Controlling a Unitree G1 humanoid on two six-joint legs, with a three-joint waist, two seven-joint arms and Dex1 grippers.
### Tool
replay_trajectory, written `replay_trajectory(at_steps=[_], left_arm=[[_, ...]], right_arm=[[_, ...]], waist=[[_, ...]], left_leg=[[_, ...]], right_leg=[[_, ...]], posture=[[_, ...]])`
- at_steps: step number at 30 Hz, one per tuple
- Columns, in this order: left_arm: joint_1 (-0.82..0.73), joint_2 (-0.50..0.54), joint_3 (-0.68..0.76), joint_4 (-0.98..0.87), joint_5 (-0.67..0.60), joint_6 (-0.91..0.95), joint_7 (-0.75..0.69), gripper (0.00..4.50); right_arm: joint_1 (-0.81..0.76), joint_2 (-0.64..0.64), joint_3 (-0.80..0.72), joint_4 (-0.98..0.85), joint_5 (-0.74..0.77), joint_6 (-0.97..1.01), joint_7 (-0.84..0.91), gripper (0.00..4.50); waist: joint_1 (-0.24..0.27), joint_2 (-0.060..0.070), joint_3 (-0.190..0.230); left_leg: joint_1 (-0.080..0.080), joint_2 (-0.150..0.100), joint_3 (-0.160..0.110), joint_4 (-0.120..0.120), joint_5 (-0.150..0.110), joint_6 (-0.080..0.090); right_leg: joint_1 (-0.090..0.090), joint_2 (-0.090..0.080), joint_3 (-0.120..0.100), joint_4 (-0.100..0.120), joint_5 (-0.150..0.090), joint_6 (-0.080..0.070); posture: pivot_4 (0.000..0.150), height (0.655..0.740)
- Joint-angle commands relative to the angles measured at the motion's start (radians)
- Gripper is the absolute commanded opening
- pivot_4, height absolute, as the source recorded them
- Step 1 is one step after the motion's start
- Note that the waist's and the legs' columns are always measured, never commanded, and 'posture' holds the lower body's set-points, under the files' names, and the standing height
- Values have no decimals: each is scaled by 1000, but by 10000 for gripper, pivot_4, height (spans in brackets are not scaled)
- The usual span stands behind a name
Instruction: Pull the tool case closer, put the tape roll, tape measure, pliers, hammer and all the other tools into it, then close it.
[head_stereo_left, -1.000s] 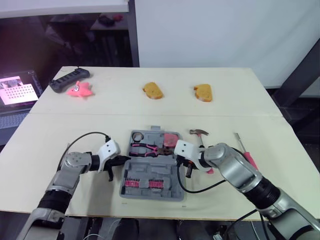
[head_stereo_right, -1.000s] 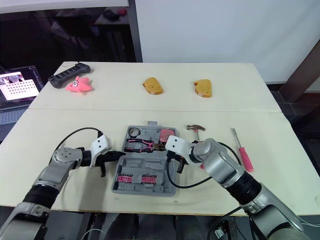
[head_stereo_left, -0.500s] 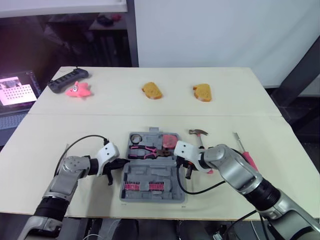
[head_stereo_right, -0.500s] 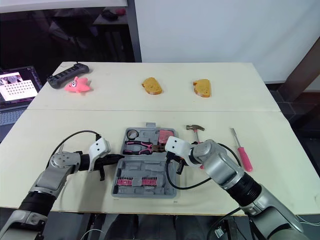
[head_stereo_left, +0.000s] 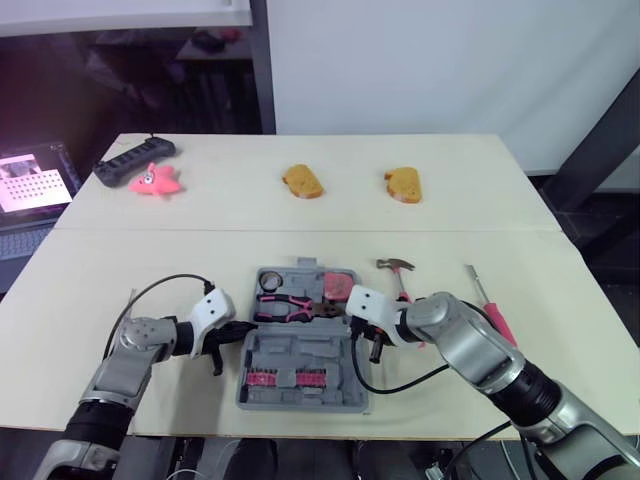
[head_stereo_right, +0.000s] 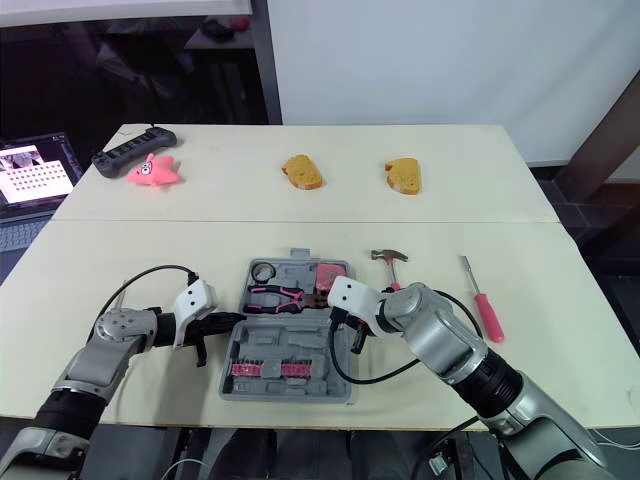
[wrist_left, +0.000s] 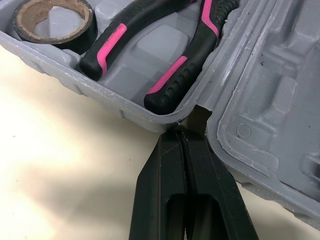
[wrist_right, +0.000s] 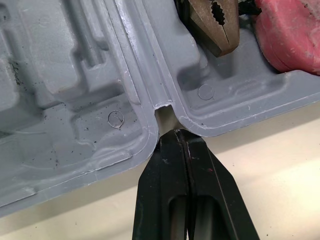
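Tool case (head_stereo_left: 300, 348) nearer; 1 hammer (head_stereo_left: 398, 270) outside.

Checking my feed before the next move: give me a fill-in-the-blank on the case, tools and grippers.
The pliers lie ___ the tool case.
The hammer lies outside it, on its ___ side.
The left gripper and right gripper are both ___.
Missing words: inside; right; shut.

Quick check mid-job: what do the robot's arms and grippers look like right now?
The left arm and right arm are silver-grey metal with black bands further up. Each wrist carries a white housing and a looping black cable. The left gripper and right gripper each have two black tapered fingers.
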Motion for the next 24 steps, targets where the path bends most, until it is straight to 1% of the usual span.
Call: replay_trajectory(at_steps=[1,19,24], left_arm=[[19,-13,-45,-34,-13,1,-24,361],[29,6,-23,-25,-10,-1,-8,361],[33,29,9,-16,-13,1,3,361]], right_arm=[[9,43,38,-40,27,-20,5,0],[-2,48,35,-6,19,-42,-10,0],[3,18,5,17,15,-70,-9,0]], waist=[[-1,0,0],[-19,0,0],[-21,0,0]], left_leg=[[0,0,0,0,0,0],[0,0,0,0,0,0],[0,0,0,0,0,0]], right_leg=[[0,0,0,0,0,0],[0,0,0,0,0,0],[0,0,0,0,0,0]], posture=[[1500,7400],[1500,7400],[1500,7400]])
